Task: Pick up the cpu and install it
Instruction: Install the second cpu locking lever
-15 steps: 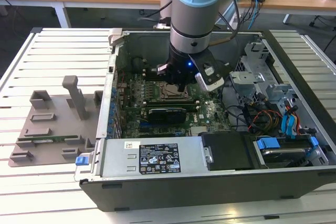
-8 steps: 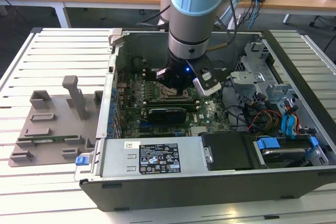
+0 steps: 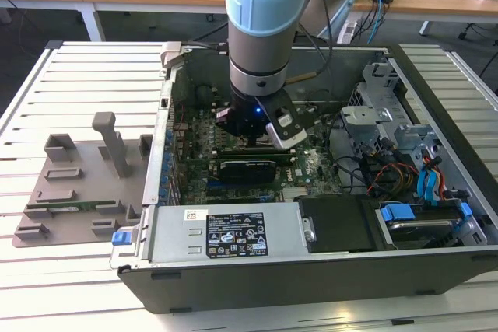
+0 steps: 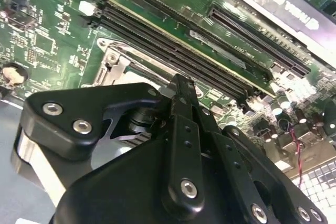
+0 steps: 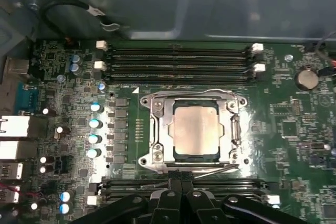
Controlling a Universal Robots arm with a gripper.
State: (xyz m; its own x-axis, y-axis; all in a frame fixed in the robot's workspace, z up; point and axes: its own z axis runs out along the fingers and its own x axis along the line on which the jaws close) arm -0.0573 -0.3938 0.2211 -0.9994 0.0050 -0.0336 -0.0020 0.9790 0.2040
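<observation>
In the first wrist view the cpu is lying seated in its socket at mid-frame, the metal frame bearing on it, apparently to clamp it; the gripper, clenched on nothing, is hanging just below.

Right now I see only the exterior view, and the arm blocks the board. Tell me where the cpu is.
Observer: In the first wrist view the cpu lies in the socket, ringed by the metal frame.
Operator: Report the pincer.
Observer: The pincer is shut with nothing between its tips, which show by the frame's edge, off the cpu.
Operator: Check the memory slots.
Observer: One slot beside the socket holds a green memory module; the others look empty.
</observation>
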